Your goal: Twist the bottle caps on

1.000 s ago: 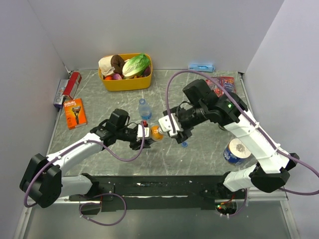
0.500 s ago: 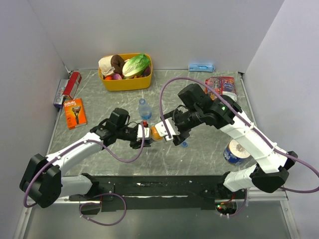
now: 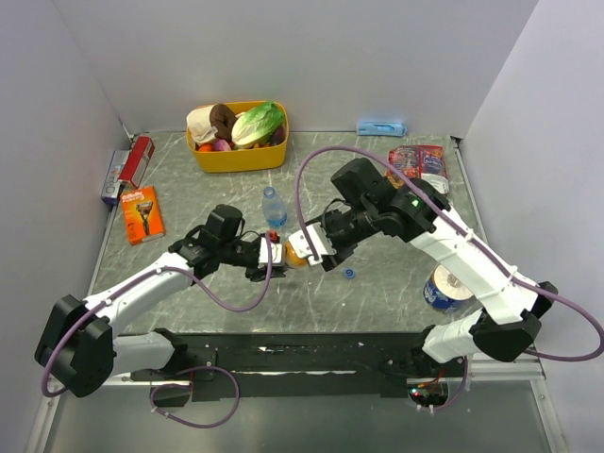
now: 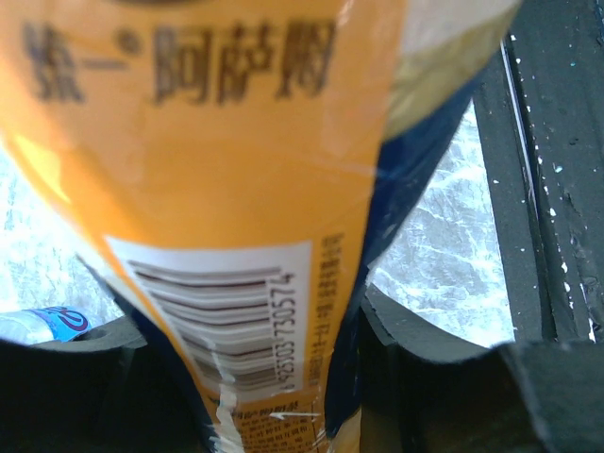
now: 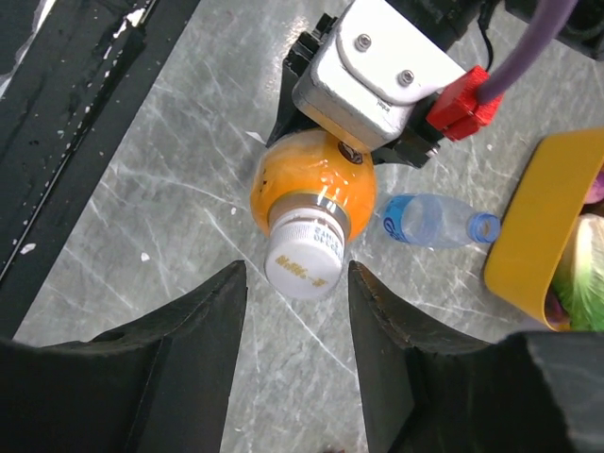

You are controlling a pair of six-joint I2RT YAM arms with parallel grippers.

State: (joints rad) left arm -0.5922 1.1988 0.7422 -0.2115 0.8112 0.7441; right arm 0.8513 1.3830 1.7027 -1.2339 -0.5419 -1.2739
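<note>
Grips the orange bottle (image 5: 316, 184) sideways above the worktop (image 3: 396, 283) in the left tool (image 3: 269, 251), clamped tight on its label. Straddles its white cap (image 5: 304, 260) with the right tool (image 5: 294, 283), fingers parted, a gap either side. Has the water bottle (image 5: 429, 220) lying just beyond the left tool, the blue cap (image 3: 350, 274) loose near the right tool.

The orange bottle (image 4: 217, 189) carries large dark Chinese characters on its label, soft in focus but readable as 统一 阿萨姆. Below them sits a white barcode (image 4: 226, 321) with a row of digits along its edge, the clearest ending 730574; the small print beneath is illegible. The white cap (image 5: 304, 257) bears dark print too blurred to read. The water bottle (image 5: 434, 221) has a blue label with an unreadable white mark. The lettering on the orange box (image 3: 142, 214) at far left is too small to read.
</note>
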